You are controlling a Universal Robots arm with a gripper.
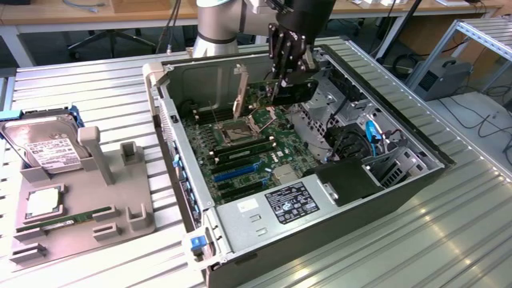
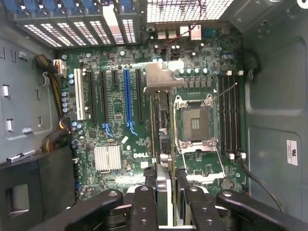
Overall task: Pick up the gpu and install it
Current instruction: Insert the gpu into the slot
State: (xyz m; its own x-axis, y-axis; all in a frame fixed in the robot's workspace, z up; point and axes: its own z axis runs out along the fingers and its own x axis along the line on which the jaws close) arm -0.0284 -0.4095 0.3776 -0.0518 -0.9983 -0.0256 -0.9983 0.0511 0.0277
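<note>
Inside open PC case (image 1: 400, 180), gripper (image 1: 289, 75) holds gpu (image 1: 296, 91) above motherboard (image 1: 240, 150)

1. Exterior view: high, off to one side, angled down at the open PC case (image 1: 240, 252) from well back; takes in the whole case plus the grey parts tray (image 1: 76, 231) toward the exterior view's left of it.
2. Wrist view: inside the case mouth, facing straight at the motherboard (image 2: 120, 139), close in.
3. Shared: the motherboard (image 1: 240, 150), the CPU socket (image 2: 195, 124) (image 1: 234, 129) on it, case walls.
</note>
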